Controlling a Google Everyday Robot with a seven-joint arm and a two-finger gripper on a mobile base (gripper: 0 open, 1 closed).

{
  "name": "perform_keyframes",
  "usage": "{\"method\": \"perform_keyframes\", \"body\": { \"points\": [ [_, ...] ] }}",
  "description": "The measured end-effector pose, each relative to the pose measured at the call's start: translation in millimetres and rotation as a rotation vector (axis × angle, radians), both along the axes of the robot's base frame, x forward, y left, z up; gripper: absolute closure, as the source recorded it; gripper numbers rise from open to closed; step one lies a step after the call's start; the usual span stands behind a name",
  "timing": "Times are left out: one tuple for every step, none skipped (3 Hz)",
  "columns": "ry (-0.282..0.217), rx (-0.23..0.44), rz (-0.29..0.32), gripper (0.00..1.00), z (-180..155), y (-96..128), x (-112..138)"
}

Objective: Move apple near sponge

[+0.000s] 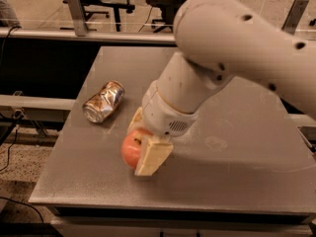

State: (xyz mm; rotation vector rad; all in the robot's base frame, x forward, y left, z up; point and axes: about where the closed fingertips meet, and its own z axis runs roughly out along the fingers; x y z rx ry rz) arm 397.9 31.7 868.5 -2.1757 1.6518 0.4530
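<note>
Since the flat pale yellow sponge does not show anywhere, the way the carry must go cannot be read; the sponge may lie under the bulky white arm, and a pale sliver just behind the fruit could be either it or the far finger. The round red-orange apple sits in the front-left part of the grey metal surface, inside the robot's cream two-finger hand, which appears to pinch it: one blocky finger presses its near right side and the other seems to stand behind it. Being round, the apple has no long axis to mind. The front edge lies near and the left edge not far off. A crushed silver can lies near on the left, apart from the apple. To the right and toward the back the surface offers open room for moving.
</note>
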Motion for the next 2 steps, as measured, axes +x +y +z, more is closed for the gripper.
{"method": "perform_keyframes", "body": {
  "points": [
    [-0.013,-0.002,-0.121,1.00,19.9,-34.0,35.5],
    [-0.023,-0.001,-0.255,1.00,26.3,-74.1,79.4]
  ]
}}
